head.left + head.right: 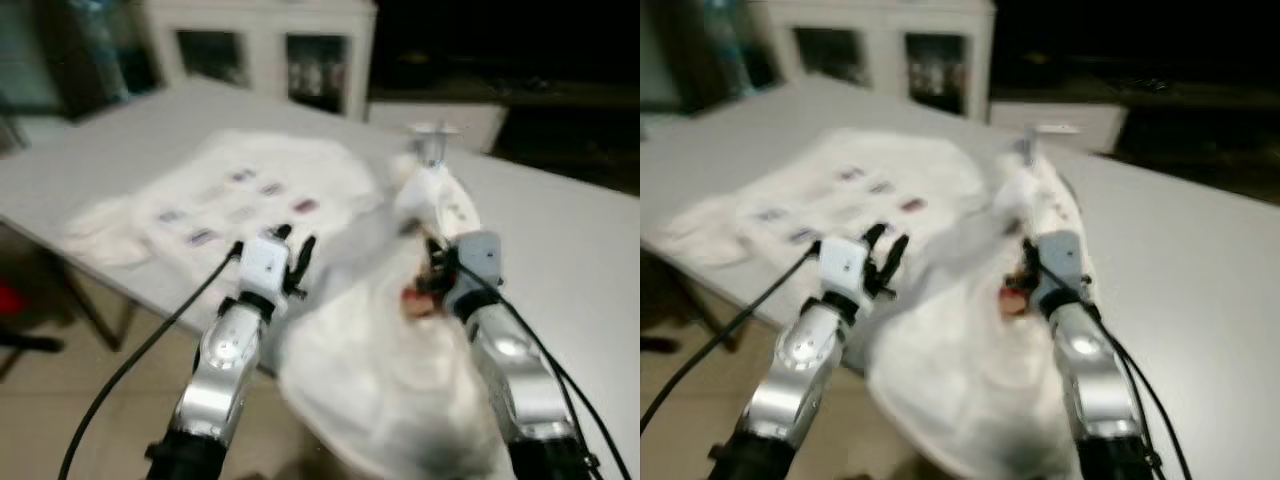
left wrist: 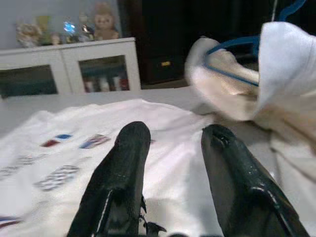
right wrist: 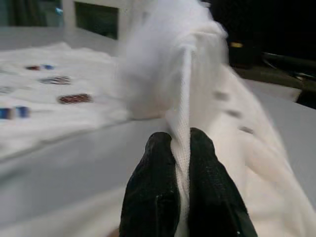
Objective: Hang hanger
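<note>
White garment (image 3: 197, 74) on blue hanger (image 2: 237, 47), pinched by right gripper (image 3: 181, 143); hook up, far-right of empty, parted left gripper (image 2: 170, 143).

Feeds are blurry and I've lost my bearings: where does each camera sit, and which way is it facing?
Left eye view: head, looking down at the grey table; both silver arms show.
Right eye view: same scene as the left eye, slightly shifted.
Left wrist view: along the open left gripper, over the printed white shirt toward a cabinet; blue hanger beyond.
Right wrist view: along the right gripper, jaws shut on the white garment.
Shared: both wrist views show the printed shirt.
</note>
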Robot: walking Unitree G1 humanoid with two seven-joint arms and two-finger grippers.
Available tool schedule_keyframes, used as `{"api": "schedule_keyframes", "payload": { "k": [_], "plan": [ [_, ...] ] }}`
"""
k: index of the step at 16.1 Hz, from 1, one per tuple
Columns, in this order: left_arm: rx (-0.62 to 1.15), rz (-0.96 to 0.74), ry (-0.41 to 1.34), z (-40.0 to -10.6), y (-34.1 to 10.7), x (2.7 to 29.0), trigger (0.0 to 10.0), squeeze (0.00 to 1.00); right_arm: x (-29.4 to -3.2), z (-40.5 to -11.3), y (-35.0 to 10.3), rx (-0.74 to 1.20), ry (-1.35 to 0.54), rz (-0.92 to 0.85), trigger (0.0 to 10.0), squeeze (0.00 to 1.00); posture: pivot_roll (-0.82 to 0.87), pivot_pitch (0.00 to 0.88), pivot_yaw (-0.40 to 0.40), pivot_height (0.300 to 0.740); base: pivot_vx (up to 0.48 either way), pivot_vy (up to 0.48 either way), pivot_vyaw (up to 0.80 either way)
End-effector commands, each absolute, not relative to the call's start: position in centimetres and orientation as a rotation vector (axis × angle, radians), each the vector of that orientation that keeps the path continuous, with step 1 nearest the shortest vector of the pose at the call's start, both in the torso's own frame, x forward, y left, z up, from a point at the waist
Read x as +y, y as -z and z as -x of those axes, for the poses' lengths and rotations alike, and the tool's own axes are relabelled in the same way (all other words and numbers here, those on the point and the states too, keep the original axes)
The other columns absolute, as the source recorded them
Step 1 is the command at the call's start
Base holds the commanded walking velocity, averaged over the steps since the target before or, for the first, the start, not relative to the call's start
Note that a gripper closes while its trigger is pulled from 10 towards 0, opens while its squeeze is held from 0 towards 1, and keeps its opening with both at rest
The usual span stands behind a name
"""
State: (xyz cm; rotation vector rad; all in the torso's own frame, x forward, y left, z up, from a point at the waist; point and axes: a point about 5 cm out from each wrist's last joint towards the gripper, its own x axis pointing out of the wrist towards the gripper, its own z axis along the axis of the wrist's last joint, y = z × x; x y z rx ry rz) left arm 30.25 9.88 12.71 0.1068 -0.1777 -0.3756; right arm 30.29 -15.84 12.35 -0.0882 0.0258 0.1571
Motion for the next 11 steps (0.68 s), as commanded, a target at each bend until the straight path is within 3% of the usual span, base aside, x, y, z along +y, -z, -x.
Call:
{"api": "schedule_keyframes", "payload": {
  "k": [1, 8, 11],
  "plan": [
    [-0.190, -0.111, 0.384, -30.4, -13.1, 9.6, 10.0, 0.00, -15.8, -30.3, -12.8, 0.002, -0.161, 0.090, 10.0, 0.00, 0.06, 0.044, -0.007, 0.740, 0.000, 0.000, 0.80],
    [-0.193, -0.127, 0.379, -30.6, -13.2, 9.9, 10.0, 0.00, -16.3, -30.5, -12.7, 0.012, -0.213, 0.076, 10.0, 0.00, 0.06, 0.042, -0.009, 0.740, 0.000, 0.000, 0.00],
    [-0.218, -0.142, 0.340, -31.7, -14.1, 11.4, 10.0, 0.00, -16.4, -30.1, -14.0, -0.057, -0.395, 0.121, 10.0, 0.00, 0.06, 0.042, -0.010, 0.740, 0.000, 0.000, 0.00]
  ]
}}
